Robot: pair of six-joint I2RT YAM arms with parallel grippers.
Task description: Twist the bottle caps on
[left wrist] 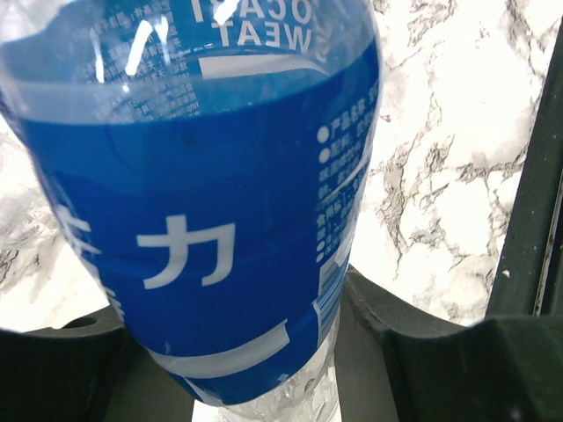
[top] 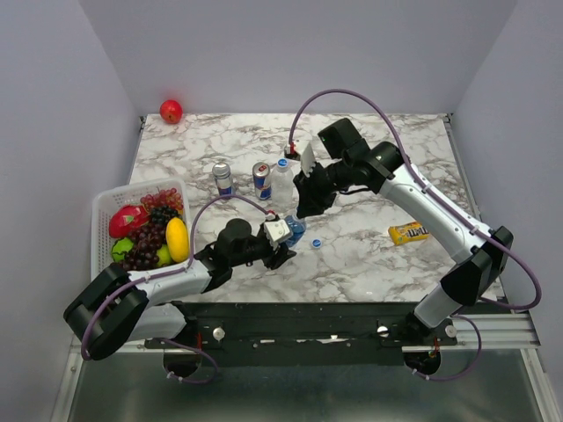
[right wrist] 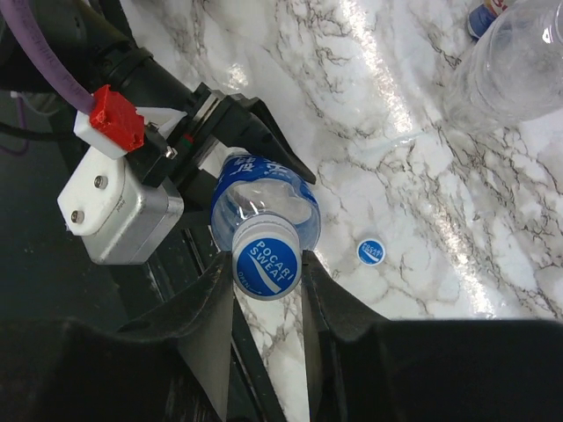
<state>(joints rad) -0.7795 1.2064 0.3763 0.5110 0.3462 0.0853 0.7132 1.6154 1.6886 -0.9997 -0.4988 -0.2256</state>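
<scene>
The left fingers point(left wrist: 396, 338) are clamped on the blue-labelled bottle point(left wrist: 202, 246), and the right fingers point(right wrist: 207, 330) pinch the blue cap point(right wrist: 266, 268) on its neck (white lettering on top). Just beyond the right fingers a loose cap point(right wrist: 371, 251) lies on the bench point(right wrist: 378, 132); farther off stands a clear bottle point(right wrist: 515, 70).

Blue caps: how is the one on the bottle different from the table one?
The round blue plastic cap sits atop the blue-labelled plastic bottle; the loose blue cap lies on the marble table. The right end effector pinches the first; nothing touches the second. Both bear white print.
</scene>
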